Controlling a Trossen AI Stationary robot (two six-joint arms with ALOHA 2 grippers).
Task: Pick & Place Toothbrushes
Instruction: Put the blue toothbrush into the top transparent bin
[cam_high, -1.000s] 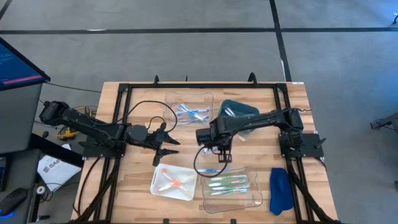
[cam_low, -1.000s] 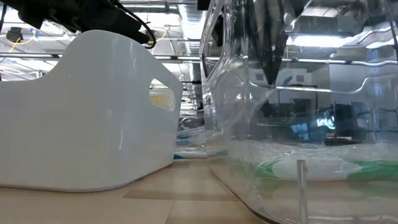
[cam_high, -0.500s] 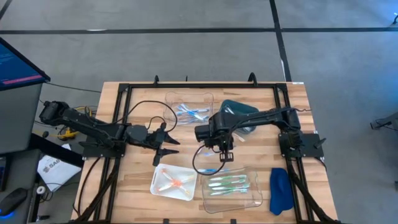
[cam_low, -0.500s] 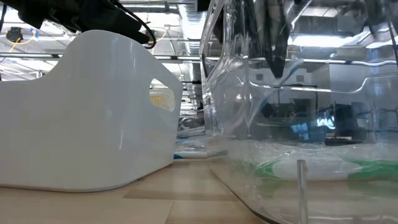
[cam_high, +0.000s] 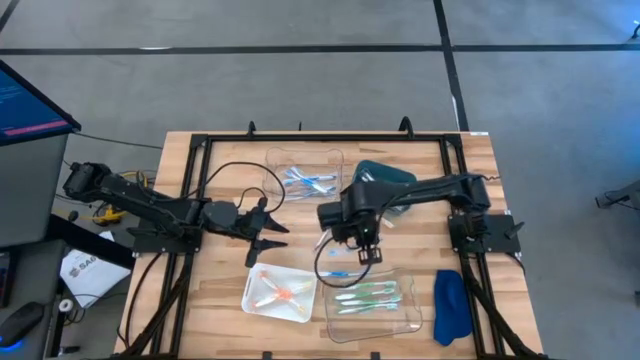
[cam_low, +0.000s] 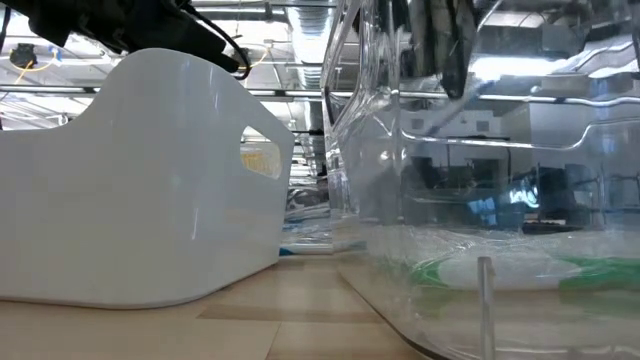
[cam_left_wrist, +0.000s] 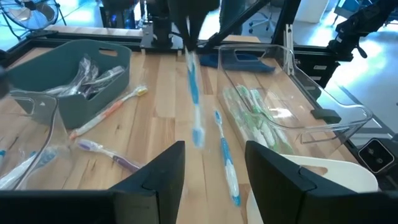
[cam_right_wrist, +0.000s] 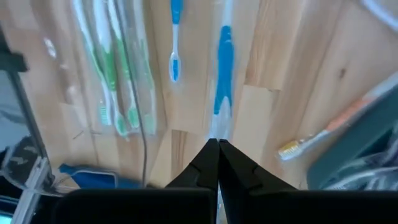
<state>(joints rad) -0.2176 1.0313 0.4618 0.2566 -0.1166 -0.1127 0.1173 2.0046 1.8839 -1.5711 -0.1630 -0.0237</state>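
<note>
one blue toothbrush (cam_left_wrist: 193, 93) pinched at tip by right pincer (cam_right_wrist: 217, 144), dangling mid-frame; thin hold risks slip onto counter (cam_high: 225, 300). left pincer (cam_left_wrist: 212, 168) spread, idle.

Grey floor (cam_high: 300, 90) with dark lines surrounds the wooden table (cam_high: 230, 300).

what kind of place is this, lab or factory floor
Probably a robotics lab: a wooden table with a black frame on taped concrete floor, a monitor beside it, exposed ceiling ducts in the low view.

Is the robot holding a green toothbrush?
No, the right gripper is shut on a blue toothbrush; the green ones lie in the clear tray.
</note>
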